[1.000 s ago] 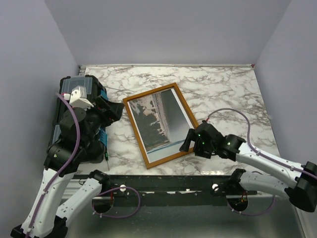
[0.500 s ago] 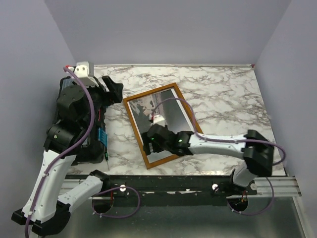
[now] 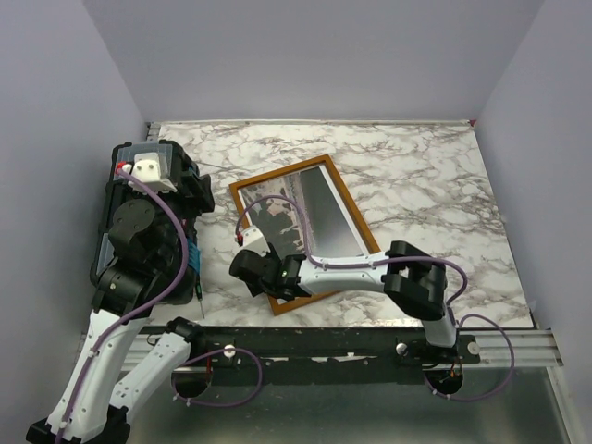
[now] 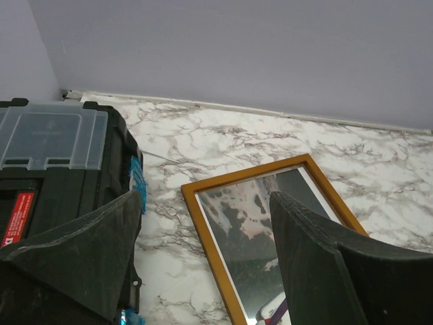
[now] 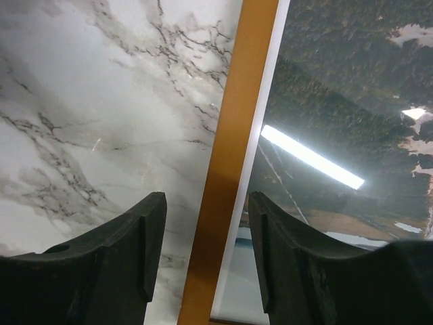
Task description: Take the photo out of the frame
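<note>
Marble-patterned tabletop (image 3: pixel 416 166), lilac walls (image 3: pixel 305 55); the frame (image 3: pixel 277 173) lies flat, long axis eleven to five o'clock. The left gripper (image 4: pixel 205 198) gapes empty, the right gripper (image 5: pixel 206 198) spread astride its rail.

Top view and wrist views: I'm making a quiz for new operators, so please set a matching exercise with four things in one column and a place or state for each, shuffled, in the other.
1. frame
2. toolbox
3. right gripper
4. left gripper

A. open, raised near the toolbox
B. at the table's left edge
C. open, astride a frame rail
D. flat mid-table, photo inside

Pairs: 1-D, 2-B, 3-C, 4-A
</note>
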